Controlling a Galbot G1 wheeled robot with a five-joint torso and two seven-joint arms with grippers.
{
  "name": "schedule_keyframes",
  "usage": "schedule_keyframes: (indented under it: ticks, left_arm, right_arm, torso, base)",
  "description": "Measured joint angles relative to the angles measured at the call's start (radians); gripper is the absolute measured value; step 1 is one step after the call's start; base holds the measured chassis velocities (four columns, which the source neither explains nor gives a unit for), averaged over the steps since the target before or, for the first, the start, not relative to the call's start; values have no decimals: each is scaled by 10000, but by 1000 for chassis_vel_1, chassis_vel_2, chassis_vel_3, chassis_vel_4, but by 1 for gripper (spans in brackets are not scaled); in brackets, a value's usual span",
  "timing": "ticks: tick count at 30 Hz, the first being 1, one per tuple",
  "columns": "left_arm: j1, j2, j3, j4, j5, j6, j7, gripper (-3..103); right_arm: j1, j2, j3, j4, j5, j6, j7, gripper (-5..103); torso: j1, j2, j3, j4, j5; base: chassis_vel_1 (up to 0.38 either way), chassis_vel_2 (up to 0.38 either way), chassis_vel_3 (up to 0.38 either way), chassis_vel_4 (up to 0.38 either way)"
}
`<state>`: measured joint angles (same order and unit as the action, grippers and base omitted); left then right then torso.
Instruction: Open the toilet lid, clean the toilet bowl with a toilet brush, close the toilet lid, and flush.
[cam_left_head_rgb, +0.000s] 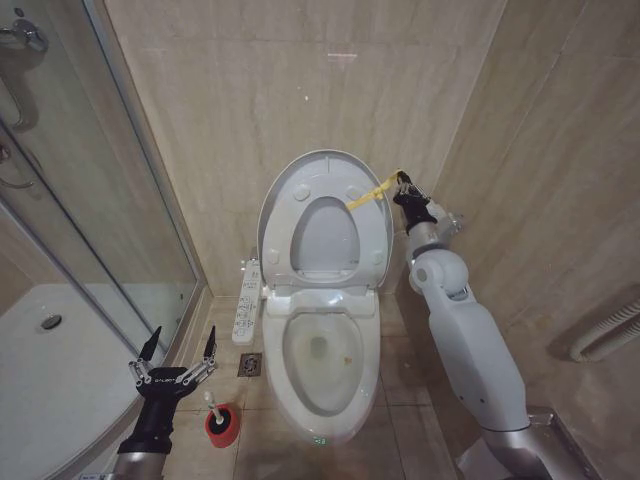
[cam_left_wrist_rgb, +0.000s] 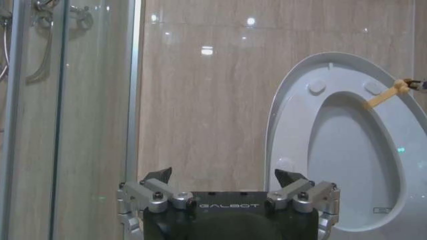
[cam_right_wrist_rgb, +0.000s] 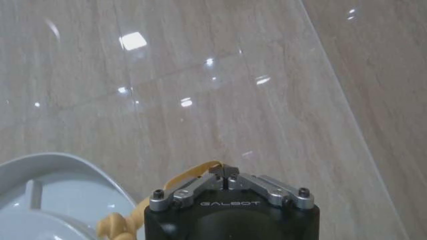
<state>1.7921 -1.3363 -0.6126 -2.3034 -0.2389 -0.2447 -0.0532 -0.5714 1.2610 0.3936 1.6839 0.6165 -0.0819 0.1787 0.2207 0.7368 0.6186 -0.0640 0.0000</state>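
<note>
Lid-opening looked done: we saw the toilet lid (cam_left_head_rgb: 325, 215) upright against the wall, our right gripper (cam_left_head_rgb: 402, 182) pinching its yellow strap (cam_left_head_rgb: 368, 194), our left gripper (cam_left_head_rgb: 172, 352) spread above the toilet brush (cam_left_head_rgb: 214, 405), while scrubbing the toilet bowl (cam_left_head_rgb: 322, 350), closing and flushing remained.

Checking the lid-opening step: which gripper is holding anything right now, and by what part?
The right gripper is shut on the yellow strap tied to the raised toilet lid, pinching the strap's free end. The left gripper is open, holding nothing.
</note>
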Motion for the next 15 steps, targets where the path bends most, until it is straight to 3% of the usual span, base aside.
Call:
schedule_keyframes:
  ticks: [15]
  left_arm:
    - [0,0,0,0,0,0,0,100]
  right_arm:
    - [783,103,-337,-1088,-499,115,-12,0]
  torso:
    - [0,0,0,1,-1]
  base:
    - [0,0,0,0]
